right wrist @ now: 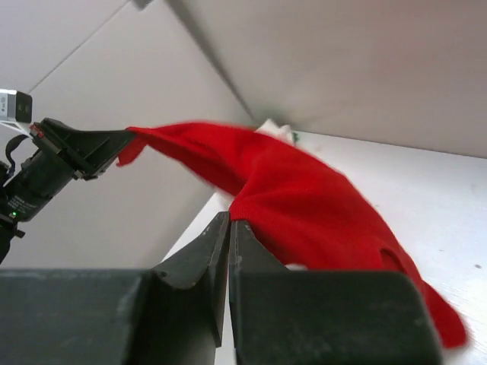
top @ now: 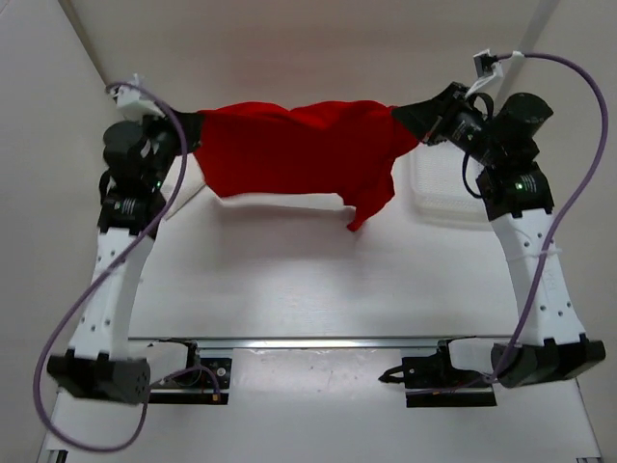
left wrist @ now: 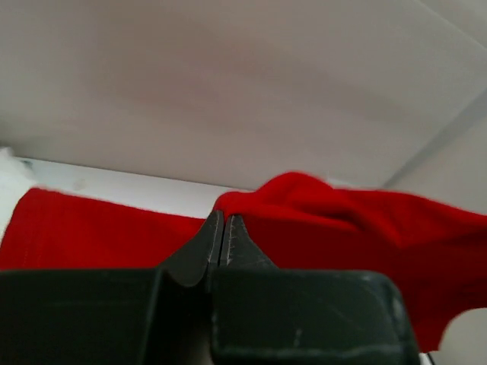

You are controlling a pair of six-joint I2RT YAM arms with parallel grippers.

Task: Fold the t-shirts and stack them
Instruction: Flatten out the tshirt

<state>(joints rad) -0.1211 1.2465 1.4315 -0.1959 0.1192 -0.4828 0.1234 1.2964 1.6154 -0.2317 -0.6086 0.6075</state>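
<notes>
The red t-shirt (top: 289, 149) hangs stretched like a hammock between the two grippers, raised above the far part of the table at about 12 o'clock in the top view. The left gripper (top: 196, 128) has it at the shirt's 9 o'clock end and the right gripper (top: 403, 116) at its 3 o'clock end. One loose flap droops from the shirt toward 5 o'clock. Both pairs of jaws are pinched tight on the red cloth, and each wrist view shows the fingertips meeting with fabric bunched right at them. Under the hanging shirt, a strip of white t-shirt (top: 280, 200) lies on the white table (top: 308, 280), showing near the left gripper. A pale basket (top: 453, 207) sits at about 3 o'clock, beneath the right wrist. Plain light walls (top: 289, 48) close the space at the back and on both sides. The left arm (top: 116, 260) rises from its base at 7 o'clock and the right arm (top: 540, 280) from 5 o'clock. Both reach away from the near edge, then bend inward at the wrist so the grippers point toward each other.
</notes>
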